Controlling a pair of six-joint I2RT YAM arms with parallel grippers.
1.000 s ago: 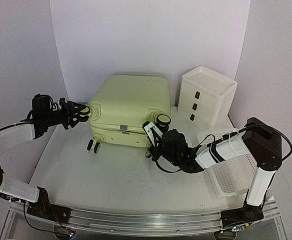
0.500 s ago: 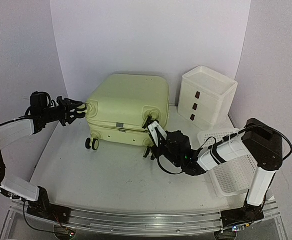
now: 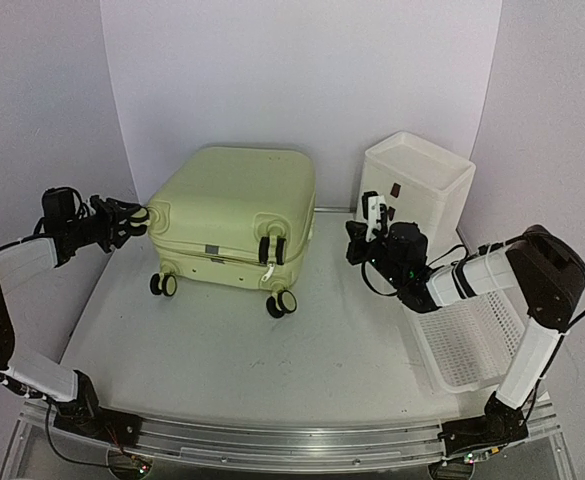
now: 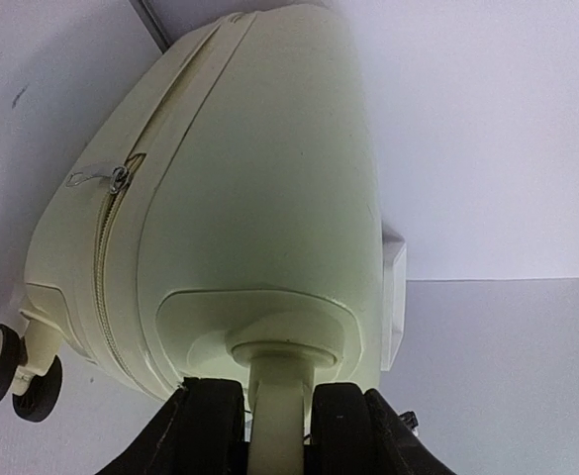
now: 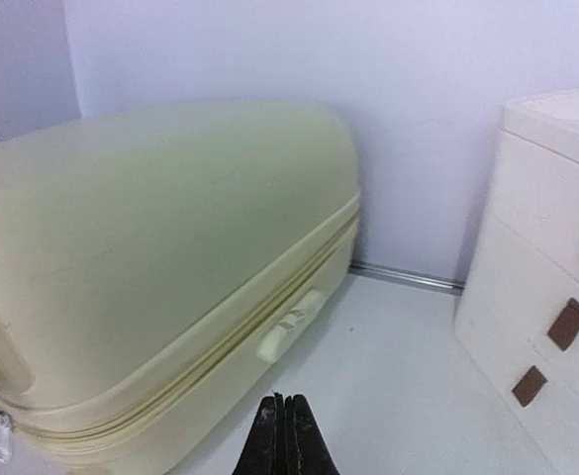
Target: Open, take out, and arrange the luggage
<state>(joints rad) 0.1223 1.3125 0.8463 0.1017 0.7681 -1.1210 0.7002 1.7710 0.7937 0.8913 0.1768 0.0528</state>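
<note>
The luggage point(image 3: 237, 205), a pale yellow-green hard-shell suitcase, lies flat on its broad shell at the rear of the surface point(image 3: 222, 350), left of centre. Its wheel end faces the near edge, so the long axis runs roughly near to rear. The zip seam is closed all round and the contents are hidden. The white three-drawer box point(image 3: 417, 195) stands in the right rear corner with all drawers shut. The white mesh basket point(image 3: 472, 345) sits along the right edge, with nothing visible inside it. The left tool point(image 3: 137, 214) is at the left end of the wheel side, its fingers partly open and clamped around the pale stem of one caster point(image 4: 281, 386). The right tool point(image 5: 282, 421) is fully closed and holds nothing. It hangs between the luggage and the drawer box, with the luggage to its left. The left arm is in contact and the right arm stands apart. The zip pull point(image 4: 111, 178) lies on the seam at the corner beside the left tool, so opening probably starts there.
</note>
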